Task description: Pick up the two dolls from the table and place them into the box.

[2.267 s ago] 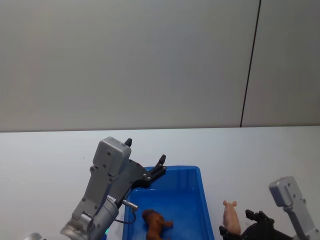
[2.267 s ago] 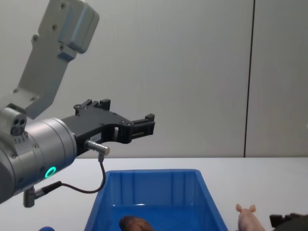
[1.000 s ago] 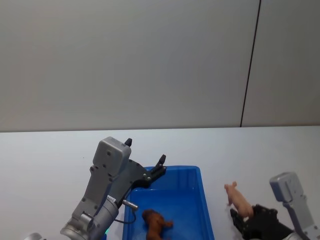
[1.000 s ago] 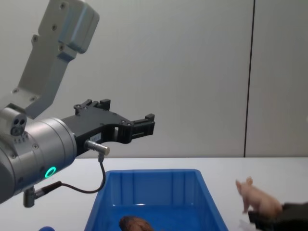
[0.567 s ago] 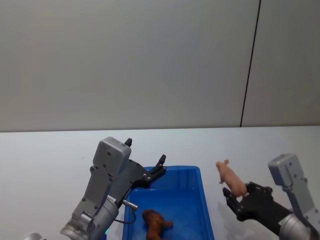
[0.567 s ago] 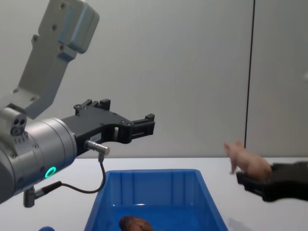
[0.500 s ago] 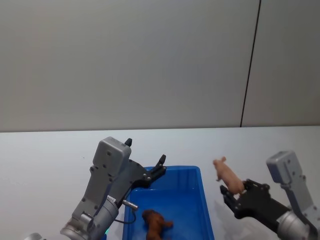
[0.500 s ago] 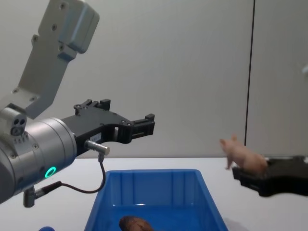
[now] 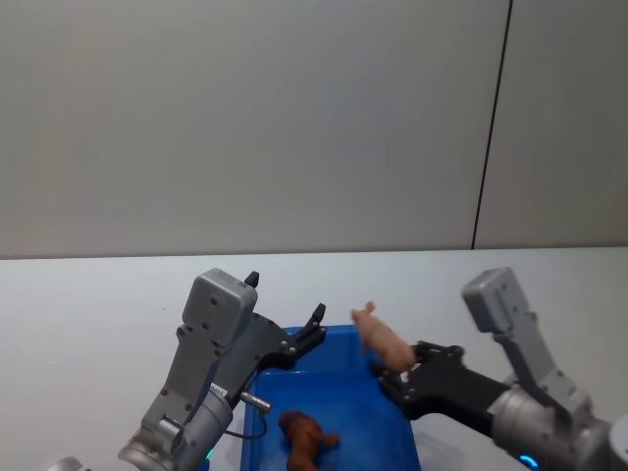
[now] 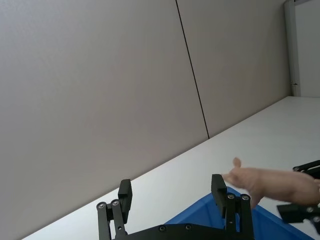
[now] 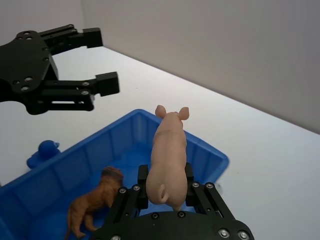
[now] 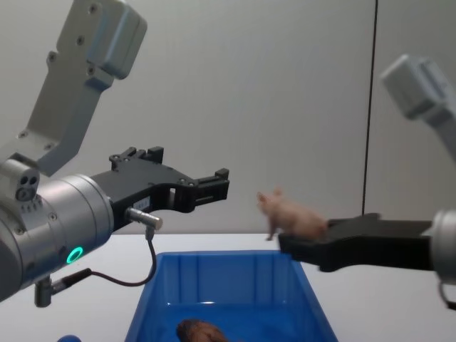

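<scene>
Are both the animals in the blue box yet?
Halfway there. The brown lion already lies inside the blue box. The pink pig is pinched in the right claw, up in the air above the box's right side. The left claw hangs open and empty over the box's far left corner. What's left: probably letting the pig go inside the box.
</scene>
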Available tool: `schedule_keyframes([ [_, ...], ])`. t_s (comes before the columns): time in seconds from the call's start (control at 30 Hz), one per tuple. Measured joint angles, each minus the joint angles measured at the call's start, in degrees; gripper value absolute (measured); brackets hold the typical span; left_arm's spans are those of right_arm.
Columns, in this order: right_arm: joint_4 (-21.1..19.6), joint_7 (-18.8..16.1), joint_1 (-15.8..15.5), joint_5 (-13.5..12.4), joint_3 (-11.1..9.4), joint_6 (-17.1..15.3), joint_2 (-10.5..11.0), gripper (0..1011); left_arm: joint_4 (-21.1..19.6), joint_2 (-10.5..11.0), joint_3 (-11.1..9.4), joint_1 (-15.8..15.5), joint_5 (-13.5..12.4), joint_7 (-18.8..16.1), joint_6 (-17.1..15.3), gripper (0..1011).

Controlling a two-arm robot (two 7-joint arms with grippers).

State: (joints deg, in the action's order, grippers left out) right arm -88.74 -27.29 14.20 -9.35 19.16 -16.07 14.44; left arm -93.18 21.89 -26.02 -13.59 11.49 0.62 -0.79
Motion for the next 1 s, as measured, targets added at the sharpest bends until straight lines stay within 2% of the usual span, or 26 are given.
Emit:
schedule_keyframes([
  [0.1,1.7,-1.4,1.5,0.2,0.6,-0.8,-1.2,384,0.0,0.0,0.0,0.0,0.0,0.0,0.0,1001],
  [0.17,2.4,-1.9,2.1,0.3,0.8,-1.2,-1.7,476,0.0,0.0,0.0,0.0,0.0,0.0,0.0,1002],
  [0.27,4.1,-2.8,3.5,0.4,1.4,-2.0,-2.8,548,0.0,0.0,0.0,0.0,0.0,0.0,0.0,1001],
  [0.5,6.1,-3.3,4.9,0.8,1.8,-2.1,-3.7,772,0.0,0.0,0.0,0.0,0.0,0.0,0.0,1001],
  [0.53,6.3,-3.3,5.0,0.8,1.7,-1.9,-3.7,827,0.0,0.0,0.0,0.0,0.0,0.0,0.0,1001],
  [0.63,6.4,-3.2,5.0,0.9,1.6,-1.4,-3.5,876,0.0,0.0,0.0,0.0,0.0,0.0,0.0,1001],
  [0.67,6.4,-3.1,5.0,0.9,1.4,-1.1,-3.3,934,0.0,0.0,0.0,0.0,0.0,0.0,0.0,1001],
  [0.73,6.4,-2.9,4.9,0.9,1.2,-0.7,-2.9,976,0.0,0.0,0.0,0.0,0.0,0.0,0.0,1001],
  [1.0,5.1,-2.0,3.2,0.6,-0.3,0.9,-0.5,1001,0.0,0.0,0.0,0.0,0.0,0.0,0.0,1001],
])
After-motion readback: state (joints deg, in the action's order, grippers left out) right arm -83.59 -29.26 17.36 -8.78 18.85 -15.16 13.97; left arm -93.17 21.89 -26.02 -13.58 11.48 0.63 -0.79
